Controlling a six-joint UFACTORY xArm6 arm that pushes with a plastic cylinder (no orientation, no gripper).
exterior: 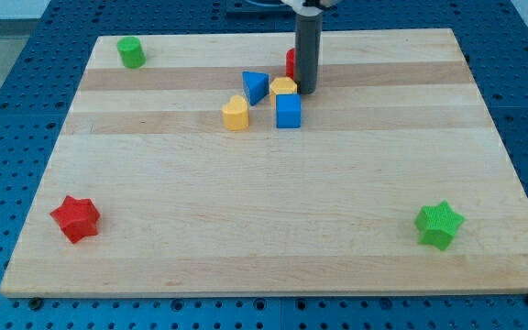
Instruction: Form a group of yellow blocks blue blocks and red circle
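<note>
Two star blocks sit nearest, at the view's bottom: a red star [75, 218] on the left and a green star [439, 225] on the right. Both are far from the others, and the job does not need them. Going up the wooden surface [273, 238], the group comes next. A yellow heart [236, 114] and a blue cube [288, 111] sit side by side with a small gap between them. Just behind them are a blue triangle [255, 86] and a second yellow block [283, 88], whose shape I cannot make out, and these two look like they touch. My tip [306, 91] stands just to the right of that yellow block, very close to it. Right behind the rod peeks the red circle [291, 62], mostly hidden, just beside the yellow block. So I think the job is almost done: all five pieces are close, and maybe the red circle needs one small nudge inward. Farthest away, at the top left, sits a green block [131, 52]. No gripper is here, only a rod, so nothing opens or shuts.
</note>
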